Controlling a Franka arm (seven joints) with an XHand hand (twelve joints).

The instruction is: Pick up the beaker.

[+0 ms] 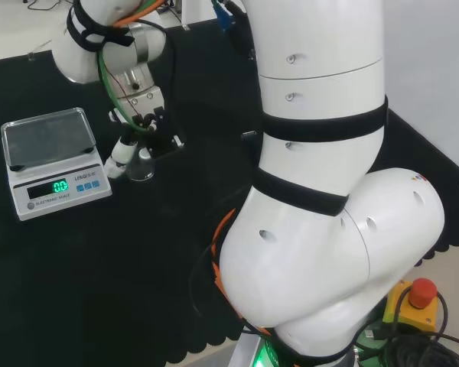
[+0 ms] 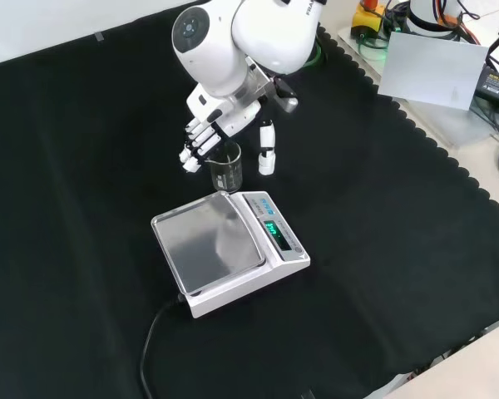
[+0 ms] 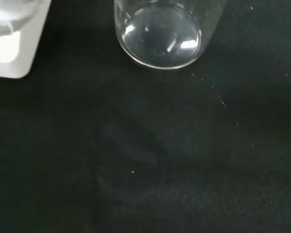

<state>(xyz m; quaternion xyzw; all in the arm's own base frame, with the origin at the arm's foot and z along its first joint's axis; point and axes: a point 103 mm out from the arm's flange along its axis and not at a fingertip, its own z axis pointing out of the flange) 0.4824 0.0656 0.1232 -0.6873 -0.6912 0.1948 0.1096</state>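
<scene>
Beaker [image 1: 143,167] and scale [image 1: 52,160] are seen side by side in the head view, the clear glass standing upright on the black cloth [image 1: 99,267] just right of the scale. The hand [image 1: 125,151] is lowered beside the beaker, probably to bring the fingers level with its wall.

From the front view, the beaker [image 2: 226,169] is placed just beyond the scale's far edge. Fingers [image 2: 198,143] are held on its left and the thumb [image 2: 267,153] on its right, apart, so the glass is bracketed but not yet clasped.

At the wrist view, the beaker's round base [image 3: 161,39] is shown resting on the cloth, so it is judged not yet lifted.
</scene>
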